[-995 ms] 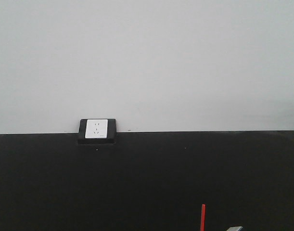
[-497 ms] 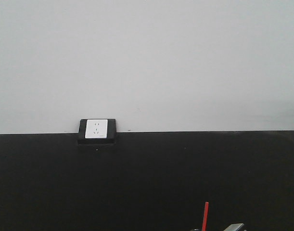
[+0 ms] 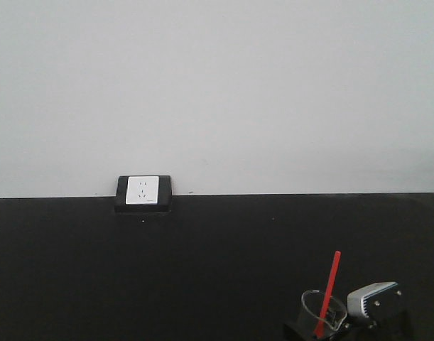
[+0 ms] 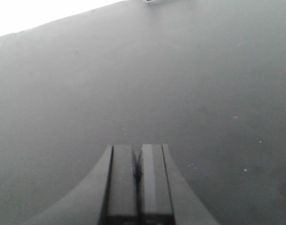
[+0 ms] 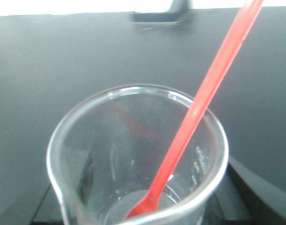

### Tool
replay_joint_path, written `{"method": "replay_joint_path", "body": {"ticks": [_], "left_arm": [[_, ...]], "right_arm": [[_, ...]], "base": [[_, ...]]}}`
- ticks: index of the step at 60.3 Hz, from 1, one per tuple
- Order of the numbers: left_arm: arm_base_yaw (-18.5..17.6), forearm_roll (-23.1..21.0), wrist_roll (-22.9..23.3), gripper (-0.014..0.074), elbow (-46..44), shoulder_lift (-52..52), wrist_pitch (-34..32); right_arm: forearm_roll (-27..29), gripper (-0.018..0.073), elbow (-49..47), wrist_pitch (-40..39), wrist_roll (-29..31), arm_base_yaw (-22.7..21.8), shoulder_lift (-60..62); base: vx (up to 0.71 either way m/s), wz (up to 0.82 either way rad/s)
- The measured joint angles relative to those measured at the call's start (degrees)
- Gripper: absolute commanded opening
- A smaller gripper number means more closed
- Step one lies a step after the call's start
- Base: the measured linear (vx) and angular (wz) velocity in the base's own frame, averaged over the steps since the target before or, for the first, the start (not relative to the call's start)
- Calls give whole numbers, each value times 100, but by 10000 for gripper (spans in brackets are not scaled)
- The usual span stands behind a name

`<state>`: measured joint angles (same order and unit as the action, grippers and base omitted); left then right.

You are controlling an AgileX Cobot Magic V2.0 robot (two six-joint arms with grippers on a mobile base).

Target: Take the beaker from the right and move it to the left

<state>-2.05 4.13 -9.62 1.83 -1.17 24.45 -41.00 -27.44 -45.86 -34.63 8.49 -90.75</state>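
Observation:
The beaker (image 5: 133,154) is clear glass with faint white marks and a thin red rod (image 5: 203,98) leaning in it. It fills the right wrist view, held between the dark fingers of my right gripper (image 5: 138,211), which is shut on it. In the front view the beaker (image 3: 320,311) shows at the bottom right, above the black table, with the red rod (image 3: 330,288) sticking up and the right gripper (image 3: 312,332) below it. My left gripper (image 4: 138,161) is shut and empty over the bare black table (image 4: 133,84).
A white wall socket in a black frame (image 3: 143,192) sits at the table's far edge, left of centre, against a plain white wall. It also shows at the top of the right wrist view (image 5: 157,11). The right arm's grey wrist camera (image 3: 373,300) is beside the beaker.
The beaker with its red rod has risen into the front view at the bottom right, and the right gripper and wrist camera have come up with it. The rod's upper part and a corner of the wrist camera showed before.

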Motion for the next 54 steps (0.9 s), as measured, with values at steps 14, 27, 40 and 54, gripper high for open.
{"method": "replay_joint_path", "body": {"ticks": [14, 27, 40, 54], "left_arm": [[0, 0, 0, -6, 0, 0, 0], [0, 0, 0, -6, 0, 0, 0], [0, 0, 0, -6, 0, 0, 0], [0, 0, 0, -6, 0, 0, 0]], "right_arm": [[-453, -3, 32, 1803, -957, 0, 1675], [-1522, -3, 43, 2918, -2362, 0, 3296], [-3263, -3, 62, 3327, -4157, 0, 4509], [-5349, -3, 62, 3041, -6371, 0, 5336]], "base": [[0, 0], [0, 0], [0, 0], [0, 0]]}}
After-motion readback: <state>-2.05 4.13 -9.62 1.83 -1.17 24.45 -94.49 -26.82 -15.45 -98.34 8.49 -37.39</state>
